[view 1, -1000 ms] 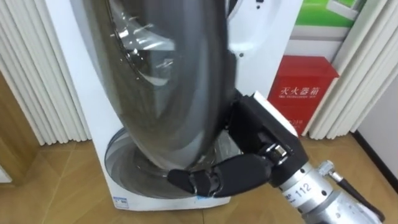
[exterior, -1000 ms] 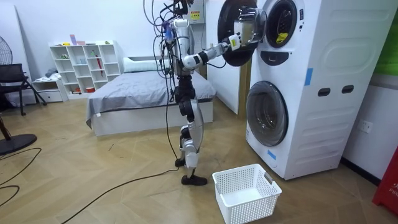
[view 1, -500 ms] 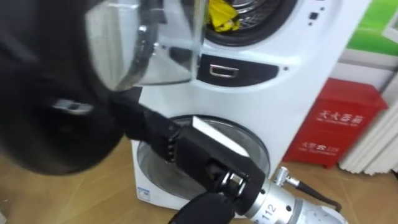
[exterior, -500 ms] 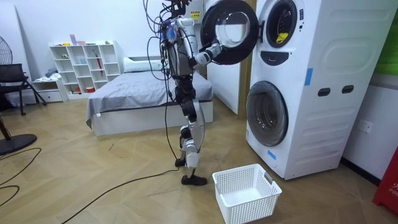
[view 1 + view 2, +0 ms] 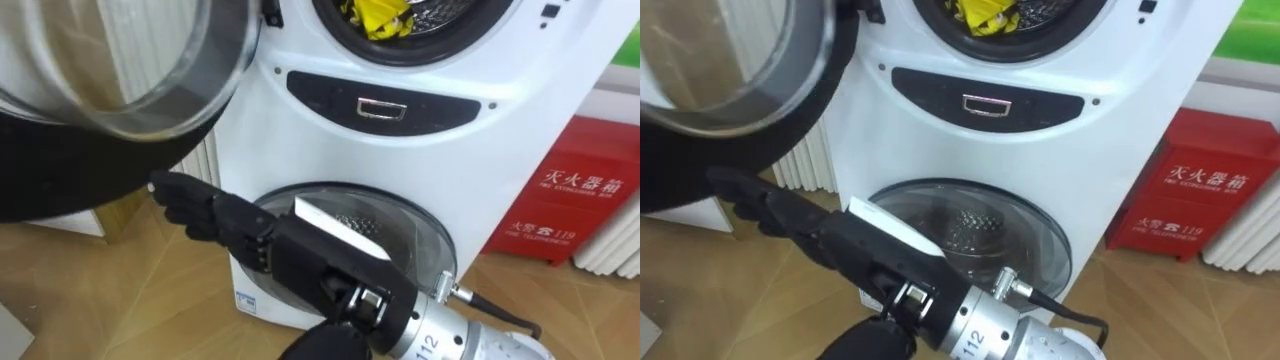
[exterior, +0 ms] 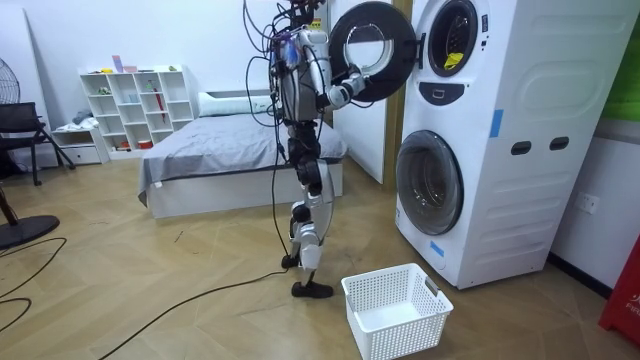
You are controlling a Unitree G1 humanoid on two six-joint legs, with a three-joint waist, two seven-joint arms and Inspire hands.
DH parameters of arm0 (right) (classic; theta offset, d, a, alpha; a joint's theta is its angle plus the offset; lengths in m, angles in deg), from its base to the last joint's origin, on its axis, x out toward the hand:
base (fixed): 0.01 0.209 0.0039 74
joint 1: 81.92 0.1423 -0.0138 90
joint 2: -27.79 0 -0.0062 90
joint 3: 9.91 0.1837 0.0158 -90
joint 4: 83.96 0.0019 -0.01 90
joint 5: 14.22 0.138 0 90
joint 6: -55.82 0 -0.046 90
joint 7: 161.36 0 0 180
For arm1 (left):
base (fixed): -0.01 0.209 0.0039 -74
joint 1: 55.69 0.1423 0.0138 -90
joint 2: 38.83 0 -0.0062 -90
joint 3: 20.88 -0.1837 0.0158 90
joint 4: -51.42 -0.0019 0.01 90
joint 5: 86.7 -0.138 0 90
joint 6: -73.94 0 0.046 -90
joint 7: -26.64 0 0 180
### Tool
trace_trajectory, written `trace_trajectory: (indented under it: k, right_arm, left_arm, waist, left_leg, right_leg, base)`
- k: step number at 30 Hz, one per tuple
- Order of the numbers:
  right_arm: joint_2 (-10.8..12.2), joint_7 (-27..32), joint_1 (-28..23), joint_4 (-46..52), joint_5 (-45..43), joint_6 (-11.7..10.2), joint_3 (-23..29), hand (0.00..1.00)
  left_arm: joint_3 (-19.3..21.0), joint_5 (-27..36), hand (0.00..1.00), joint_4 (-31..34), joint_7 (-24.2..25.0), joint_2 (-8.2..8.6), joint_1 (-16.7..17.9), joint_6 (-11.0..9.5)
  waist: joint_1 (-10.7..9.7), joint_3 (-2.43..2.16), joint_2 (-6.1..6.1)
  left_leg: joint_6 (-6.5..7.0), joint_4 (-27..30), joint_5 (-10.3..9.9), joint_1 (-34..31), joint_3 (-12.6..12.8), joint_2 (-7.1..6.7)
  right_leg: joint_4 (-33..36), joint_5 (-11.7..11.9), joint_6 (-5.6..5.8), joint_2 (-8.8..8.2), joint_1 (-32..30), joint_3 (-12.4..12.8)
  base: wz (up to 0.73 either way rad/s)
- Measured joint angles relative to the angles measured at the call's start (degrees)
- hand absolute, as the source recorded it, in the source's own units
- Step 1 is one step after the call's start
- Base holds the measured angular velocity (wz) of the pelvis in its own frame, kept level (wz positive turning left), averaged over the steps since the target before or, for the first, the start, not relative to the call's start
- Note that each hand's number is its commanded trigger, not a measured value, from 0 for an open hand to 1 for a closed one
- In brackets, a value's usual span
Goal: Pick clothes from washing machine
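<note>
— Where is the hand sitting right now?
— I'm watching the right hand coming in from 5 o'clock. Its fingers are stretching out straight and gripping nothing. The fingertips are lying just under the black rim of the open door at 11 o'clock; whether they're touching it I cannot tell.
— Anything standing in the way?
— That door is hanging wide, with its glass bulging toward me. Behind the hand, the lower door is sitting closed.
— And the clothes?
— A yellow garment is lying bunched in the upper drum at 1 o'clock, well apart from the hand.
— The room?
— The robot is standing upright on the wood floor before the stacked machines. A white basket is resting near its feet, a red cabinet is showing at 3 o'clock, and a bed is sitting behind.
</note>
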Motion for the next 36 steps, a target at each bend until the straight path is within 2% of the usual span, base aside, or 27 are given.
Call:
trace_trajectory:
  k: [6, 12, 18, 25, 28, 36]
  right_arm:
    - [-0.4, 0.7, 0.0, 0.0, -0.1, 0.0, 0.2, 0.0]
    - [-1.8, 3.5, 0.0, -0.3, -1.6, 0.0, 1.0, 0.0]
    - [-1.9, 6.7, -0.1, -0.3, -7.0, 0.0, 6.0, 0.0]
    - [-2.1, 14.5, 0.3, -0.4, -4.5, 0.0, 11.5, 0.0]
    - [-1.7, 17.8, 4.0, -3.0, -1.2, 0.0, 11.9, 0.0]
    - [-0.8, 23.1, 14.8, -7.8, 3.9, 0.5, 12.0, 0.0]
  left_arm:
    - [0.6, 0.3, 0.0, -0.1, 0.0, 0.0, -0.3, -0.2]
    - [1.0, 0.4, 0.0, -0.1, 0.0, -0.01, -0.3, -0.8]
    - [3.4, 0.4, 0.0, -1.2, 0.0, 0.0, 0.6, -0.7]
    - [4.0, 0.5, 0.0, -1.3, -1.6, 0.94, 0.7, -0.7]
    - [4.0, 0.2, 0.0, -1.3, -2.3, 1.23, 1.0, 0.3]
    - [4.0, -0.9, 0.0, -1.0, -2.5, 2.0, 1.7, 2.3]
  waist:
    - [0.0, -0.07, -0.28]
    - [-0.7, 0.05, -0.8]
    - [-3.4, 0.1, -0.74]
    - [-3.7, 0.03, 0.26]
    - [-3.8, 0.1, 0.83]
    - [-3.2, -0.09, 1.08]
  left_leg:
    - [0.0, 0.0, 0.0, 0.1, 0.0, 0.0]
    - [0.01, 0.1, 0.0, 0.0, 0.1, -0.1]
    - [0.01, 0.2, 0.0, 0.1, 0.3, -0.36]
    - [0.02, 0.1, 0.0, 0.5, 0.4, -0.55]
    - [0.02, 0.2, 0.0, 0.7, 0.3, -0.5]
    - [0.02, 0.2, 0.0, 0.9, 0.2, -0.57]
  right_leg:
    - [0.0, 0.0, 0.0, 0.0, 0.1, 0.0]
    - [0.1, 0.0, 0.0, -0.05, 0.0, 0.6]
    - [0.2, 0.0, 0.19, -0.31, 0.0, 0.7]
    - [0.2, 0.2, 0.34, -0.5, 0.1, 0.7]
    - [0.2, 0.2, 0.35, -0.51, 0.4, 0.7]
    - [0.1, 0.0, 0.46, -0.57, 1.0, 0.0]
  base:
    - [0.0]
    - [0.01]
    - [0.0]
    - [-0.02]
    - [-0.03]
    - [0.06]
